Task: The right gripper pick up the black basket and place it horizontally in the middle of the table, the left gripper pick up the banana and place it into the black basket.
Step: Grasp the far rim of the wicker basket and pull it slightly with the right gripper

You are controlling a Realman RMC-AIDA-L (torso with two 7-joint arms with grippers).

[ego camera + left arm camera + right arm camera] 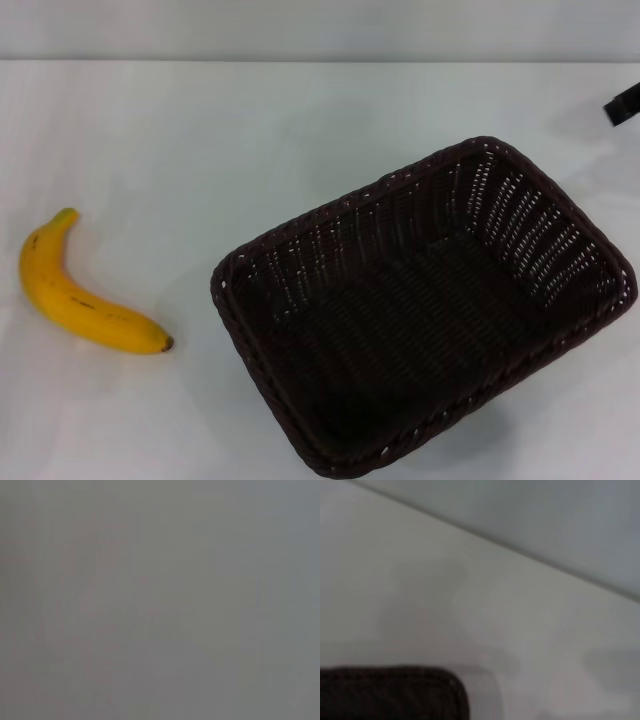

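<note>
The black basket (425, 305) sits on the white table (250, 130), right of centre, turned at an angle, and is empty. A corner of its rim shows in the right wrist view (390, 692). The yellow banana (80, 300) lies on the table at the left, well apart from the basket. Only a black tip of the right gripper (622, 103) shows at the right edge, beyond the basket's far right corner and not touching it. The left gripper is out of view; the left wrist view shows only a plain grey surface.
The table's far edge (320, 60) runs across the top, with a pale wall behind it. The far edge also shows in the right wrist view (520, 550).
</note>
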